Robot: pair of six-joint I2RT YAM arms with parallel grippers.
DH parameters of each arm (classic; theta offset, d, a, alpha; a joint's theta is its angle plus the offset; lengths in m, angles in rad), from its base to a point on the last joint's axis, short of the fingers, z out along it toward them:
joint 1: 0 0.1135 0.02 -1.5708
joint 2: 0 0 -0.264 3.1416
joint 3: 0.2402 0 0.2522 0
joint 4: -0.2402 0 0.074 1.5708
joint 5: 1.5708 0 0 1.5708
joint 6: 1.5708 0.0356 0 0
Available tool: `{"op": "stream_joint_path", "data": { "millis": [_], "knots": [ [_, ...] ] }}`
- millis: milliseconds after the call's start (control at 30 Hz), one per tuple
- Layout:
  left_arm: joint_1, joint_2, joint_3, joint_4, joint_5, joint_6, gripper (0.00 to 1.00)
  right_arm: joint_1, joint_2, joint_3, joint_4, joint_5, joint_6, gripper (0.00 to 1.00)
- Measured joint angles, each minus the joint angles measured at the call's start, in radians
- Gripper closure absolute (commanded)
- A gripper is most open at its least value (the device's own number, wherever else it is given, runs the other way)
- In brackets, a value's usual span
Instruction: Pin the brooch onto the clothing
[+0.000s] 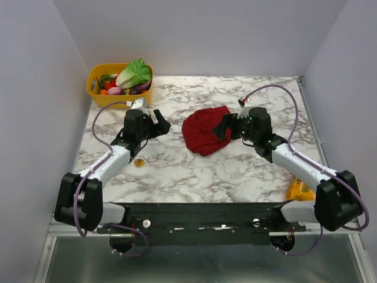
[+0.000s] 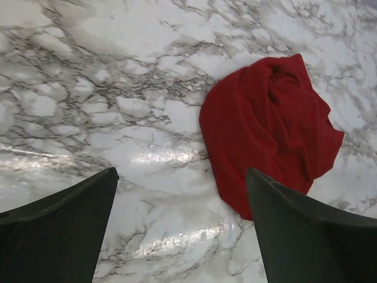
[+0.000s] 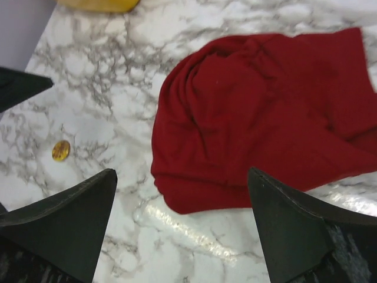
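The clothing (image 1: 204, 130), a dark red shirt, lies crumpled in a heap on the marble table (image 1: 177, 171) at the middle. It fills much of the right wrist view (image 3: 259, 118) and sits right of centre in the left wrist view (image 2: 268, 127). The brooch (image 1: 139, 163), a tiny golden disc, rests on the table left of the heap, near the left forearm; it is also at the left in the right wrist view (image 3: 60, 150). My left gripper (image 1: 162, 122) hovers open just left of the shirt. My right gripper (image 1: 225, 128) stands open at the shirt's right edge, nothing between its fingers.
A yellow basket (image 1: 94, 82) of toy vegetables with a lettuce (image 1: 134, 73) stands at the back left corner. An orange-yellow snack bag (image 1: 299, 191) lies by the right arm's base. Grey walls close in the table on three sides.
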State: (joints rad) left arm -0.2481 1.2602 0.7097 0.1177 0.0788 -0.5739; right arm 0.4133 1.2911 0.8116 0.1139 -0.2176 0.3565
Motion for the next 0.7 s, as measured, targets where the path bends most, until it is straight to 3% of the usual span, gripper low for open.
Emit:
{"op": "stream_joint_path", "data": {
  "millis": [300,500,633,700],
  "knots": [
    [-0.07,0.236,0.087,0.041,0.171,-0.065,0.03,0.269,0.184,0.05,-0.164,0.167,-0.058,0.1],
    [-0.107,0.381,0.13,0.045,0.213,-0.106,0.06,0.314,0.282,0.077,-0.199,0.274,-0.077,0.13],
    [-0.141,0.447,0.153,0.055,0.229,-0.124,0.08,0.327,0.363,0.124,-0.212,0.354,-0.085,0.32],
    [-0.158,0.476,0.161,0.057,0.23,-0.133,0.1,0.332,0.403,0.149,-0.215,0.37,-0.088,0.5]
  ]
}}
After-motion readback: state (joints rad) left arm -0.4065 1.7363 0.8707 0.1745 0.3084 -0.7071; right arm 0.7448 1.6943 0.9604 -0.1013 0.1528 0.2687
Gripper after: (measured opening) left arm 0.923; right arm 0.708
